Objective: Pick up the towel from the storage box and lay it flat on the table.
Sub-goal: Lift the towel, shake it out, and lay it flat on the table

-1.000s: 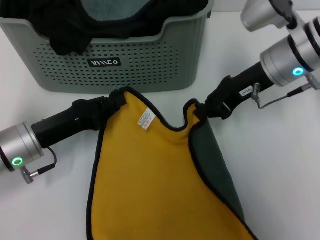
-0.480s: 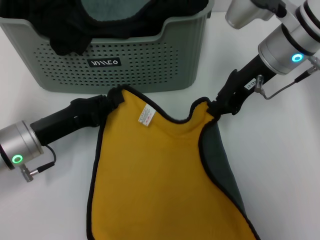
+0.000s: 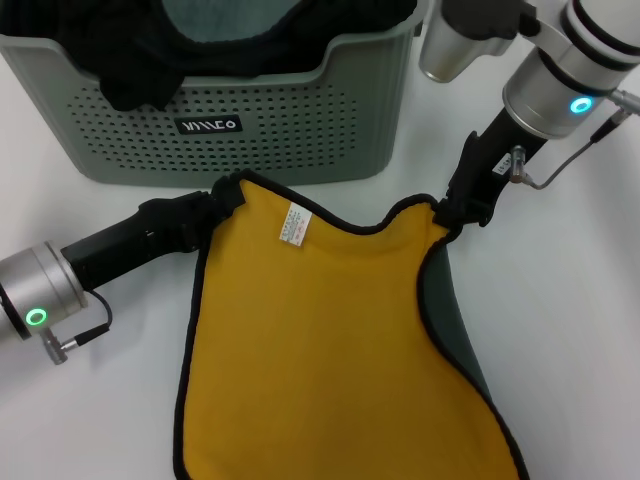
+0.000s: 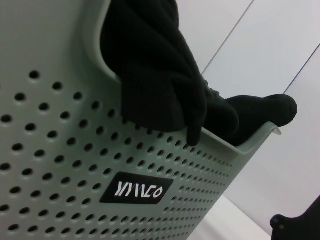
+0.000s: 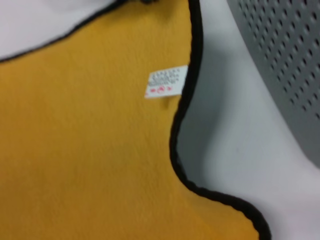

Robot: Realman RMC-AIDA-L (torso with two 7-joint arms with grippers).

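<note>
The left gripper (image 3: 222,200) is closed on one top corner of the towel (image 3: 320,350), just in front of the storage box (image 3: 300,120). The right gripper (image 3: 447,212) is clamped on the other top corner, off the box's right front corner. Between the two grips the towel's black-edged top hem sags in a shallow curve, apart from the box's front wall, with a strip of bare table (image 3: 560,330) left between hem and wall.

The towel is spread yellow face up on the table in front of the box. Along the edge below the right gripper it is folded over, so a band of dark teal-grey underside is shown. Open white tabletop is seen to the right of the towel and to the left below the left arm.

A small white care tag (image 3: 292,228) is sewn near the top hem; its red and grey print cannot be read, even in the right wrist view (image 5: 167,82). A black label (image 3: 208,125) with stylised white lettering is fixed on the box's front wall; it is seen again in the left wrist view (image 4: 136,189), and no sure word can be made out.

A black cloth (image 3: 140,60) is draped over the box's dipped rim, and a teal cloth (image 3: 225,20) is partly seen behind it. The towel's lower part is cut off by the frame edge.
</note>
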